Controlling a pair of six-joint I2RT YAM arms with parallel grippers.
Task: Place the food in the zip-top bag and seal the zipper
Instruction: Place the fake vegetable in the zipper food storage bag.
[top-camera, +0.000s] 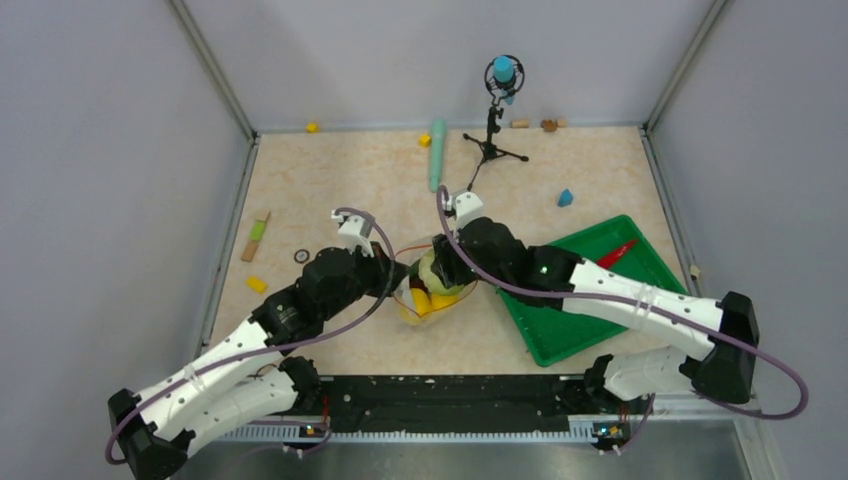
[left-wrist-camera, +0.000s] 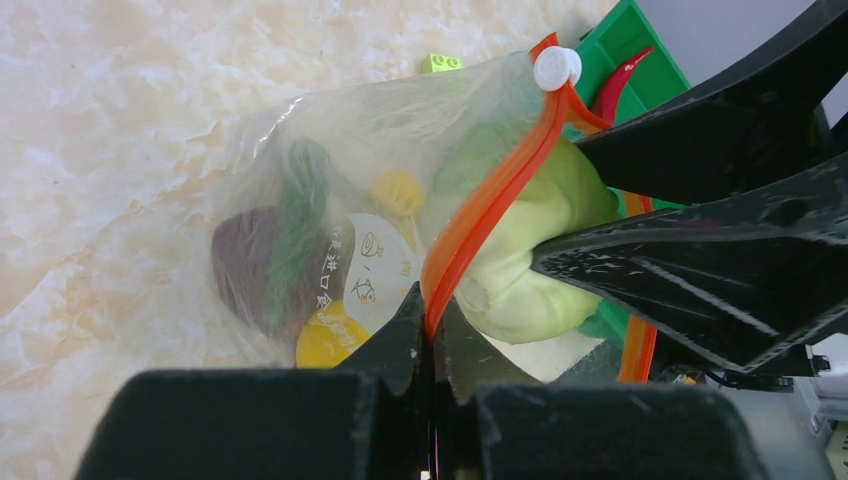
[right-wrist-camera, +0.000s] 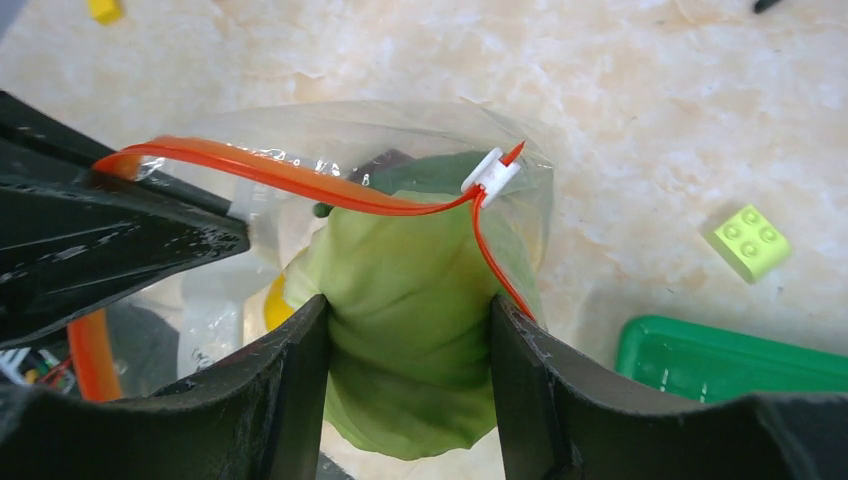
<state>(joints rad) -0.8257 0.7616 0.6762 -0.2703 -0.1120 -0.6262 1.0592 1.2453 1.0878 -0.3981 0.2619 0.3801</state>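
1. The left gripper (left-wrist-camera: 428, 330) has its fingers pressed tight together, pinching the zipper (left-wrist-camera: 490, 190) partway along one side of the bag's mouth.
2. The right gripper (right-wrist-camera: 408, 312) has its fingers part-way apart, clamped on either side of the green leafy ball (right-wrist-camera: 400, 250), which sits in the open mouth of the zip-top bag (left-wrist-camera: 330, 130).
3. The white slider (right-wrist-camera: 490, 172) is at one end of the zipper, at 1 o'clock from the ball in the right wrist view.
4. Inside the bag, around the white label (left-wrist-camera: 370, 265), lie yellow pieces (left-wrist-camera: 330, 345) and what seems to be the dark red round piece (left-wrist-camera: 240, 265), blurred by the plastic.
5. From above, the bag lies mid-table, with the green tray (top-camera: 600, 330) at its 4 o'clock; the red chili (top-camera: 617, 252) lies in the tray.
6. A lime block (right-wrist-camera: 750, 240) lies on the table (right-wrist-camera: 620, 90) at the bag's 3 o'clock in the right wrist view.
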